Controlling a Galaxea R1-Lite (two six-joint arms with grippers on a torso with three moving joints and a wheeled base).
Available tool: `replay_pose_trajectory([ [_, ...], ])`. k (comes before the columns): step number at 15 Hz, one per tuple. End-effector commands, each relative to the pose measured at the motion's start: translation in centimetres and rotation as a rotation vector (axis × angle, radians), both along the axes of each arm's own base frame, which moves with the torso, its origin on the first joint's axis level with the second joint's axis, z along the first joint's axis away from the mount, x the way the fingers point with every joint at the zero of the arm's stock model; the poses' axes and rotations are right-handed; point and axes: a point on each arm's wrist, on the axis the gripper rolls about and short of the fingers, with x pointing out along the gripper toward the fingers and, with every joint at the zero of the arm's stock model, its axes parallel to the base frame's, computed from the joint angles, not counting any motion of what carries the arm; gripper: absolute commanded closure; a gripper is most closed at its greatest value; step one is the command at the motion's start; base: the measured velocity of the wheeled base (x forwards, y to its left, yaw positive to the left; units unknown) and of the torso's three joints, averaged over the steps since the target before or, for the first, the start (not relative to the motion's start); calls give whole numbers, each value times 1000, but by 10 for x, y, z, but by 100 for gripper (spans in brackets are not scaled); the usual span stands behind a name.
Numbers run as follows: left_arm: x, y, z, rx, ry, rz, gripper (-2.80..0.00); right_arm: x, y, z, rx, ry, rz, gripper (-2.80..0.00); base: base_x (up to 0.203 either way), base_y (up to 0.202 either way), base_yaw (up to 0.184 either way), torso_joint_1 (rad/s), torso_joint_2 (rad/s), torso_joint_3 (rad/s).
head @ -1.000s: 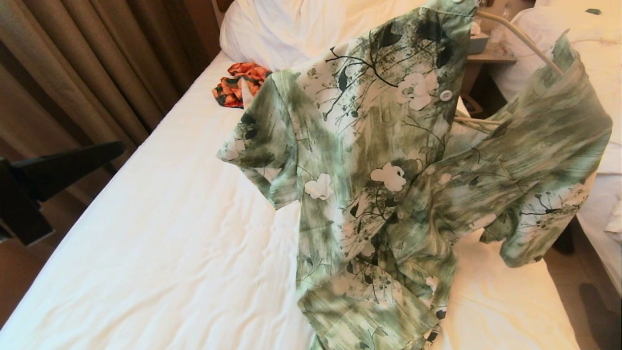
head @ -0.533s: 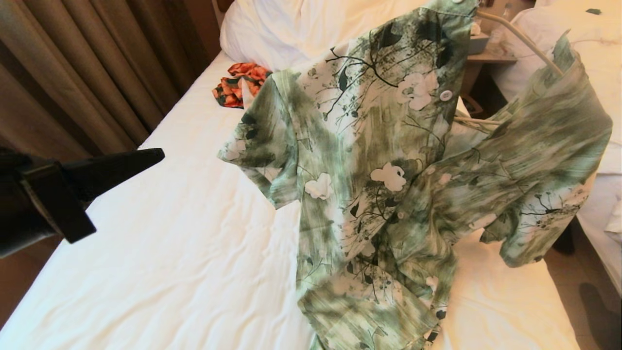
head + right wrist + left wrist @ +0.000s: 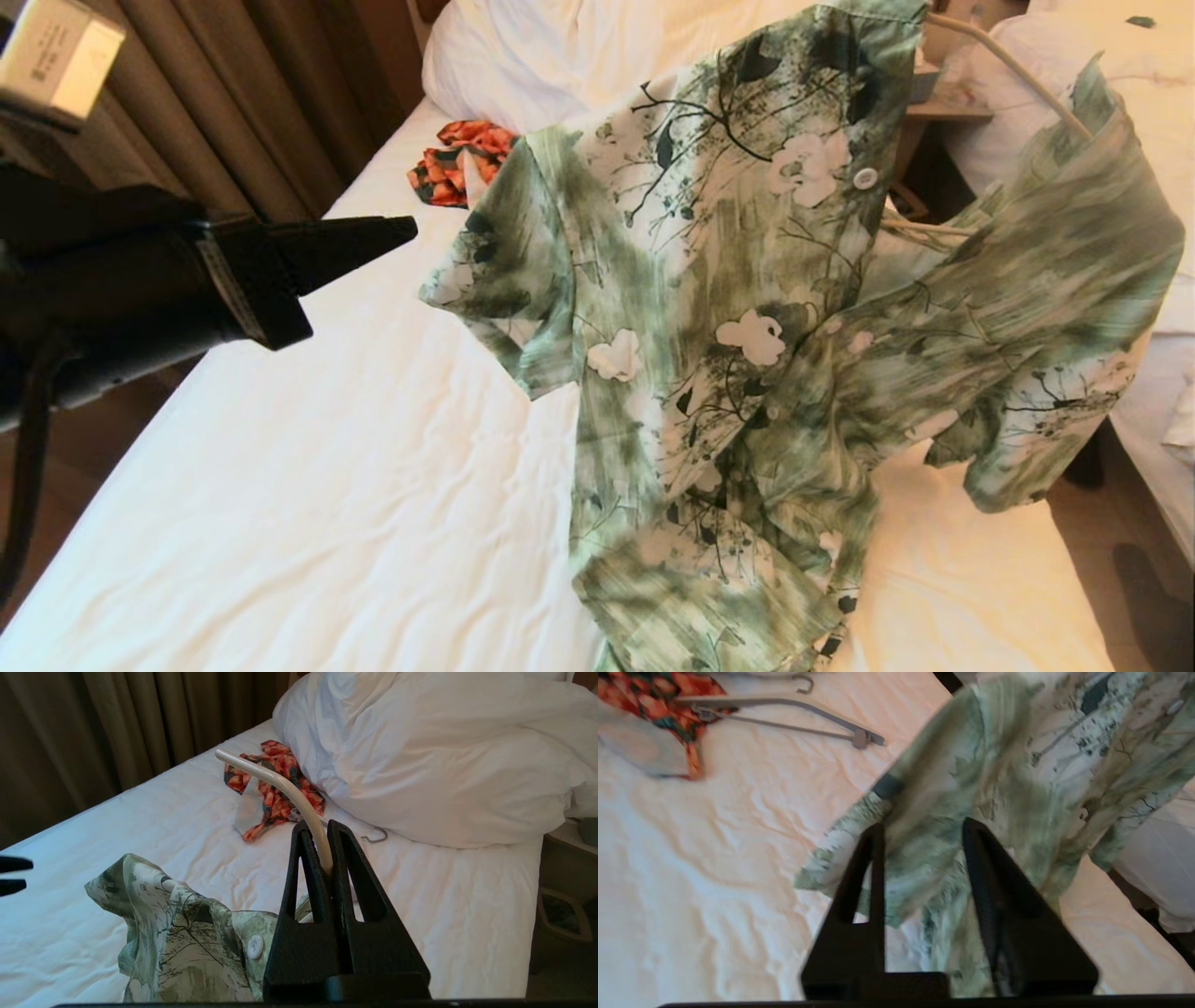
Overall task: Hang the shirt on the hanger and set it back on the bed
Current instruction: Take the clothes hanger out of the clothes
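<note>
The green-and-white floral shirt (image 3: 747,308) hangs in the air over the bed (image 3: 308,485), draped on the cream hanger (image 3: 1013,67), with its hem resting on the sheet. The right gripper (image 3: 321,833) is shut on the hanger's hook (image 3: 280,781), above the shirt's collar (image 3: 187,933); it is out of the head view. The left gripper (image 3: 397,233) is open and empty, and it is level with the shirt's near sleeve (image 3: 495,271), just short of it. In the left wrist view that sleeve (image 3: 924,826) fills the space beyond the left gripper (image 3: 922,828).
An orange-and-dark-green garment (image 3: 462,159) and a grey hanger (image 3: 784,714) lie near the big pillow (image 3: 560,56). Brown curtains (image 3: 215,112) run along the bed's left side. A nightstand (image 3: 943,110) and a second bed (image 3: 1162,112) stand to the right.
The left arm has swung right, from the bed's left edge to just beside the shirt's sleeve. The shirt and hanger have barely shifted.
</note>
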Motion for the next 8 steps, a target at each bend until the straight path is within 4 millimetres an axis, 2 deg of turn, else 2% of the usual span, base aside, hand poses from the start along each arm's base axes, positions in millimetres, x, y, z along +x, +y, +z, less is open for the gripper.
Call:
replay_pose_trajectory([
  [1, 14, 4, 5, 6, -8, 13, -280, 1, 0, -1, -3, 1, -5, 0, 0, 0, 0, 0, 0, 0],
  [3, 28, 7, 9, 12, -15, -20, -280, 2, 1, -1, -6, 4, -3, 0, 0, 0, 0, 0, 0, 0],
  [8, 57, 2, 4, 50, -12, -164, -280, 3, 3, -2, -8, 3, 2, 0, 0, 0, 0, 0, 0, 0],
])
